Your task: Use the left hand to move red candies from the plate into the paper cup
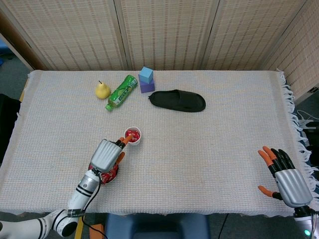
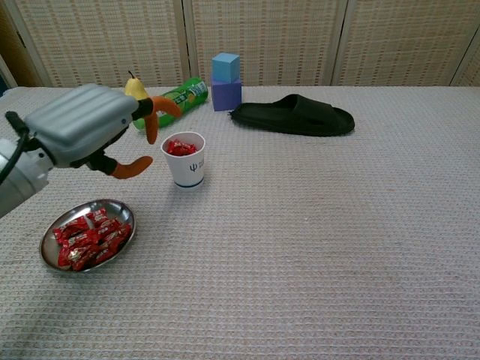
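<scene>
Left hand beside printed paper cup

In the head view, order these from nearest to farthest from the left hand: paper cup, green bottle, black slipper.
From the left hand:
1. Paper cup, just beyond its fingertips.
2. Green bottle, farther back, lying beside the pear.
3. Black slipper, back and to the right.

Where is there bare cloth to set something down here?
Bare cloth runs from the cup across to the right hand, in front of the slipper. It is crowded around the plate and left hand.
</scene>
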`<act>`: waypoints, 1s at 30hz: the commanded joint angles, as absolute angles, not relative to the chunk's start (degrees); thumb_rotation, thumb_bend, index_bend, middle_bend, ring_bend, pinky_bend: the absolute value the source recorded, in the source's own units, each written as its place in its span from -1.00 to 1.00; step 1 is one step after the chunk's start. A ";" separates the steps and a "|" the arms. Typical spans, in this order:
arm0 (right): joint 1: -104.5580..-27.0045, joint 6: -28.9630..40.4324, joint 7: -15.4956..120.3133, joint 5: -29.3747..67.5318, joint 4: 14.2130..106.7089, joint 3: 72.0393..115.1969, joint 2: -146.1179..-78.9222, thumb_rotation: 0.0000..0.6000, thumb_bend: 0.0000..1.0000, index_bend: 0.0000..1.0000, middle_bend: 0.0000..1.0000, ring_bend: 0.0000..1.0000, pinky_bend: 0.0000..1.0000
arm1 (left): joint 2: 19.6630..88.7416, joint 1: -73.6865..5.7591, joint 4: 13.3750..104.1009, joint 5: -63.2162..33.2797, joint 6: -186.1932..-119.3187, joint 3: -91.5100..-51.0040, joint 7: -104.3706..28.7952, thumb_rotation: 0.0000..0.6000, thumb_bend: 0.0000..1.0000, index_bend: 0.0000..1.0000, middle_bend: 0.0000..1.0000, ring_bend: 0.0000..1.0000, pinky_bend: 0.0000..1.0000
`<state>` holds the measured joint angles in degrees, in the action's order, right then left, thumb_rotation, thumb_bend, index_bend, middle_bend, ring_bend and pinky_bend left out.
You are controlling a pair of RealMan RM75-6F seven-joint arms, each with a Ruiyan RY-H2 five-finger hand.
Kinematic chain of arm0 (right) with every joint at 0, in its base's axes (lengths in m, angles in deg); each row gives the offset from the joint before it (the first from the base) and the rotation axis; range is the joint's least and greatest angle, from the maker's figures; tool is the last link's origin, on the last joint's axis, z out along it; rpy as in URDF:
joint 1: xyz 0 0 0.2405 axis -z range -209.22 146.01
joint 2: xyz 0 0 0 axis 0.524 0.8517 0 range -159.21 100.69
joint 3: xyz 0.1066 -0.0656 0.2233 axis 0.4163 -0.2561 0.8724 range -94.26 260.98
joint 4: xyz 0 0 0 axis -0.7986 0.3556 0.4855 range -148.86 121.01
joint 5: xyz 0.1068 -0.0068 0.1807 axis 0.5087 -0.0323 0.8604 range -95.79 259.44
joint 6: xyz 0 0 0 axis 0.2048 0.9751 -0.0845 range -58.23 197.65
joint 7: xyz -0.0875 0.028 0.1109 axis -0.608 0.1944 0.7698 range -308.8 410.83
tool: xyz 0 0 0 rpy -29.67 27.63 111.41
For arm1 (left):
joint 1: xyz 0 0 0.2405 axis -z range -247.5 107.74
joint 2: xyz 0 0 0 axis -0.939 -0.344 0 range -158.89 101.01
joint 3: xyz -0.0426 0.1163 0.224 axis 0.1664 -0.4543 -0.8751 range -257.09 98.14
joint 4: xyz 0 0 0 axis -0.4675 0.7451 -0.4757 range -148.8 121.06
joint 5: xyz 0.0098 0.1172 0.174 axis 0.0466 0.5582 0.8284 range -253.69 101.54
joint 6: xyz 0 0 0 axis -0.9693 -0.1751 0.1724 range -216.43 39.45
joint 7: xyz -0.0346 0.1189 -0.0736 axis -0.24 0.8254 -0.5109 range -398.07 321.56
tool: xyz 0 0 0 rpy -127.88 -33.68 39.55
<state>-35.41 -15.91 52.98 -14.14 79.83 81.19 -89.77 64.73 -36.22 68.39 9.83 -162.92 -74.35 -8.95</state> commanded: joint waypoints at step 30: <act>-34.84 -17.02 52.06 -17.34 79.77 79.58 -89.98 1.00 -0.91 -1.00 -1.00 -1.00 -1.00 | 65.32 -52.26 57.34 17.93 -166.87 -87.46 -15.79 1.00 -0.25 -0.44 0.61 0.83 1.00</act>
<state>-34.83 -17.02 52.05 -17.31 79.77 79.58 -89.98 64.85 -52.31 57.97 17.69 -166.99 -87.80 -15.22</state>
